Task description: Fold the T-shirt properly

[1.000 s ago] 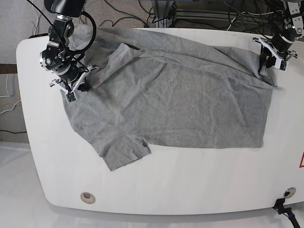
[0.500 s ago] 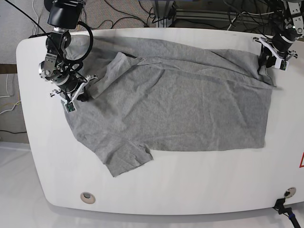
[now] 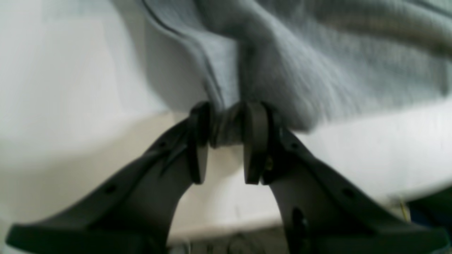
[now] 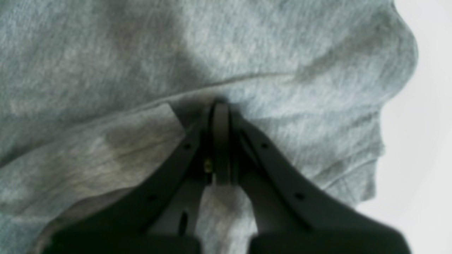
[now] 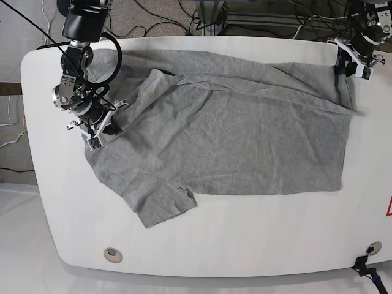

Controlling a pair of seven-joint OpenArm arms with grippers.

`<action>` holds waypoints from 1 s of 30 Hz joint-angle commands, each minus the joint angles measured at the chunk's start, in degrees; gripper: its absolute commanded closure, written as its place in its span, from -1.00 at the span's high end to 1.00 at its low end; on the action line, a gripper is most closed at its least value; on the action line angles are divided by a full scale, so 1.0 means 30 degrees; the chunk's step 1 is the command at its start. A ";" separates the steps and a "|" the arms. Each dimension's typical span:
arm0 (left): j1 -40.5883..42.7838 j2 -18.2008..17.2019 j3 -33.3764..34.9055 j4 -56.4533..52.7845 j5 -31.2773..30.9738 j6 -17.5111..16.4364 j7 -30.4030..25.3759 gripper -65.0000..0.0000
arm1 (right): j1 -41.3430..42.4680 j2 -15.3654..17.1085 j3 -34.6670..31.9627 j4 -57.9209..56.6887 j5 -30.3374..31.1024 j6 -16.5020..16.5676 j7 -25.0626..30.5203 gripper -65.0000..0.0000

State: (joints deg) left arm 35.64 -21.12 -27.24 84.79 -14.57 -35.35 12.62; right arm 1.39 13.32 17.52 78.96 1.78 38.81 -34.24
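Across the white desk [image 5: 245, 245] lies the T-shirt [image 5: 233, 135], spread but wrinkled. Left end effector [image 3: 226, 141] pinches a bunched wad of its edge; right end effector [image 4: 220, 141] is clamped tight on fabric near a seam. Soft, light, limp cloth: likely best gripped at hems or corners.

Bare desk [image 5: 245, 233] along the near edge and down my right flank: open passage there. Shirt [image 5: 233, 135] spreads over the middle and far side, blocking low travel. My right end effector [image 5: 98, 125] sits on its edge; my left end effector [image 5: 353, 64] at the far corner. Cables [image 5: 165, 24] crowd behind the desk.
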 commanded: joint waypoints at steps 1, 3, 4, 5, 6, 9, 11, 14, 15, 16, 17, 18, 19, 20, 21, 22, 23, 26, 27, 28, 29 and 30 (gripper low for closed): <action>0.1264 0.0082 -0.0193 0.0644 0.1999 -0.0098 0.3192 -0.52 | 0.0138 0.0204 0.0007 0.0127 -0.0052 0.0031 -0.0206 -1.00; 0.1381 0.0111 -0.0281 0.1552 0.1969 -0.0157 0.4540 -0.52 | 0.0109 0.0204 0.0007 0.0127 -0.0052 0.0031 -0.0206 -1.00; 0.1469 0.0111 -0.0310 0.2021 0.1969 -0.0157 0.5067 -0.52 | -0.0008 0.0204 0.0007 0.0127 -0.0052 0.0031 -0.0206 -1.00; 0.1498 0.0111 -0.0457 0.2461 0.1969 -0.0157 0.5478 -0.52 | -0.0067 0.0204 0.0007 0.0127 -0.0022 0.0031 -0.0206 -1.00; 0.1615 0.0140 -0.0721 0.2812 0.1969 -0.0157 0.5771 -0.52 | -0.0096 0.0204 0.0007 0.0157 -0.0022 0.0031 -0.0206 -1.00; 0.1762 0.0140 -0.1453 0.3340 0.1969 -0.0157 0.5946 -0.52 | -0.0126 0.0204 0.0007 0.0157 0.0007 0.0031 -0.0206 -1.00; 0.1762 0.0140 -0.1951 0.3340 0.1969 -0.0157 0.5946 -0.51 | -0.0126 0.0204 0.0007 0.0157 0.0007 0.0031 -0.0206 -1.00; 0.1410 0.0023 -0.2186 0.3662 0.1969 -0.0128 0.5946 -0.31 | -0.0155 0.0204 0.0007 0.0157 0.0007 0.0031 -0.0206 -1.00; 0.1176 0.0023 -0.2215 0.3838 0.1969 -0.0098 0.5976 -0.20 | -0.0155 0.0175 0.0007 0.0157 0.0007 0.0031 -0.0206 -1.00; 0.1029 0.0023 -0.2215 0.3867 0.1969 -0.0098 0.6005 -0.09 | -0.0155 0.0175 0.0007 0.0157 0.0007 0.0031 -0.0206 -1.00; 0.0941 -0.0006 -0.2215 0.3897 0.1969 -0.0069 0.6210 -0.02 | -0.0155 0.0145 0.0007 0.0157 0.0007 0.0031 -0.0206 -1.00; 0.0648 -0.0006 -0.2215 0.3897 0.1969 0.0078 0.6591 0.00 | -0.0155 0.0116 0.0007 0.0157 0.0007 0.0031 -0.0206 -1.00; 0.0150 -0.0035 -0.2215 0.4043 0.1969 0.0283 0.7031 0.01 | -0.0155 0.0116 0.0007 0.0157 0.0007 0.0031 -0.0206 -1.00; -0.0260 -0.0035 -0.2215 0.4131 0.1969 0.0371 0.7529 0.01 | -0.0155 0.0116 0.0007 0.0157 0.0007 0.0031 -0.0206 -1.00; -0.0612 -0.0035 -0.2215 0.4248 0.1969 0.0429 0.7998 0.01 | -0.0184 0.0116 0.0007 0.0157 0.0007 0.0031 -0.0206 -1.00; -0.0905 -0.0035 -0.2215 0.4541 0.1969 0.0429 0.8320 0.01 | -0.0301 0.0116 0.0007 0.0157 0.0007 0.0031 -0.0206 -1.00; -0.1051 -0.0035 -0.2157 0.5010 0.1969 0.0429 0.8584 0.01 | -0.0389 0.0116 0.0007 0.0186 0.0007 0.0031 -0.0206 -1.00; -0.1081 -0.0035 -0.2157 0.6651 0.1999 0.0429 0.9492 0.01 | -0.0419 0.0087 0.0007 0.0215 0.0007 0.0031 -0.0206 -1.00; -0.1081 -0.0035 -0.2157 0.7208 0.1999 0.0429 0.9961 0.01 | -0.0448 0.0087 0.0007 0.0215 0.0007 0.0031 -0.0206 -1.00; -0.1081 -0.0035 -0.2186 0.7677 0.1999 0.0429 1.0283 0.01 | -0.0448 0.0087 0.0007 0.0215 0.0007 0.0031 -0.0206 -1.00; -0.1081 -0.0035 -0.2186 0.7940 0.1999 0.0429 1.0489 0.01 | -0.0448 0.0116 0.0007 0.0215 0.0007 0.0031 -0.0206 -1.00; -0.1081 -0.0035 -0.2215 0.8116 0.1999 0.0429 1.0547 0.01 | -0.0448 0.0116 0.0007 0.0215 0.0007 0.0031 -0.0206 -1.00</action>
State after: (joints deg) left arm 32.38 -20.36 -33.30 107.61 -8.40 -34.46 44.49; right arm -0.03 13.17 17.52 79.33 2.83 38.79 -32.99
